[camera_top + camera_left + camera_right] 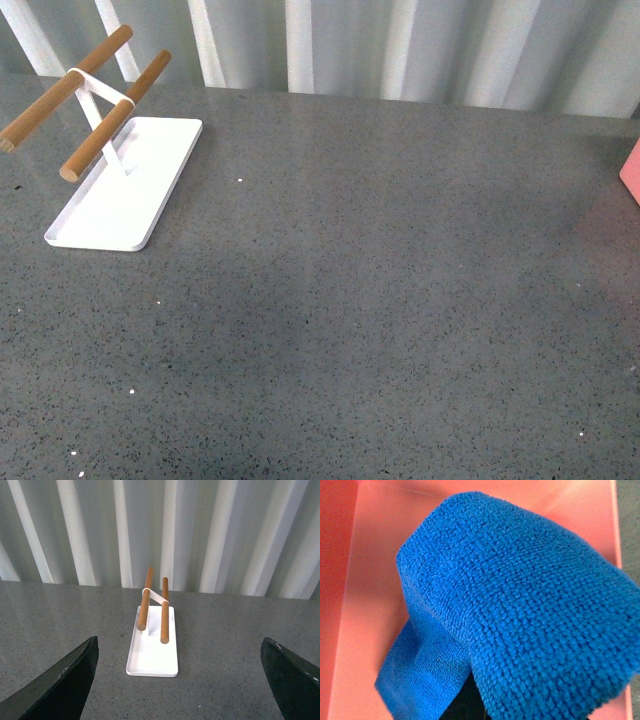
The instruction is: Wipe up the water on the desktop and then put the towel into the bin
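Most of the desktop (380,300) is wide open, so a gripper could sweep across the middle and near side with nothing to hit. Only real obstacle is the white tray (105,215) at the far left, with its two wooden rods (110,125) sticking up at an angle over it. A corner of the bin (631,172) pokes in at the right edge. Above the bin, the towel (520,625) hangs from the right gripper.

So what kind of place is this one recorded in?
Probably a staged test bench, not a home: a bare speckled grey desktop, a corrugated white metal wall behind it, and only a white tray with wooden rods.
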